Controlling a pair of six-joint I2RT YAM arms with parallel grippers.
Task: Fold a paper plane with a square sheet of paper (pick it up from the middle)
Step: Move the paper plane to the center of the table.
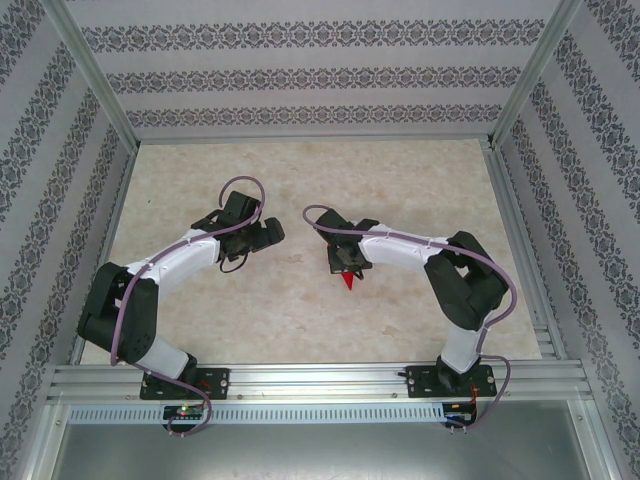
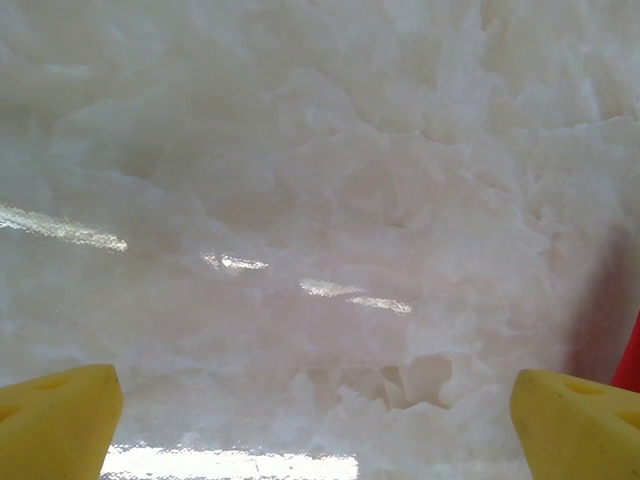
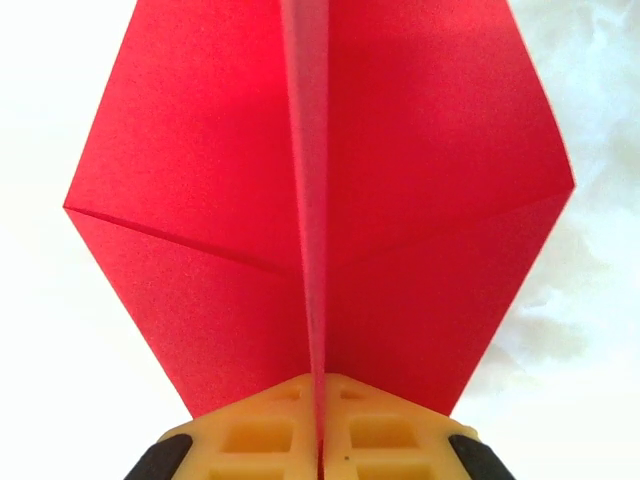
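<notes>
Right gripper (image 3: 321, 405) pinched tight on centre crease of red paper plane (image 3: 200, 200), wings spread either side. Left gripper (image 2: 318, 415) wide apart, holding nothing, above marbled table (image 2: 300, 200), left of plane.

Each arm is made of glossy white shell links set between bulky matte black joint housings, the left arm (image 1: 190, 250) matching the right arm (image 1: 405, 243). A mauve cable (image 1: 240, 183) runs along the left one in a loop, and a like cable (image 1: 505, 290) follows the right. Both stand on flat black base plates (image 1: 182, 382). The left claw (image 1: 266, 232) and right claw (image 1: 348, 268) have black bodies. Their fingers (image 3: 265, 435) are yellow plastic wedges moulded with square recesses, flanked by rounded black parts (image 3: 155, 462).
</notes>
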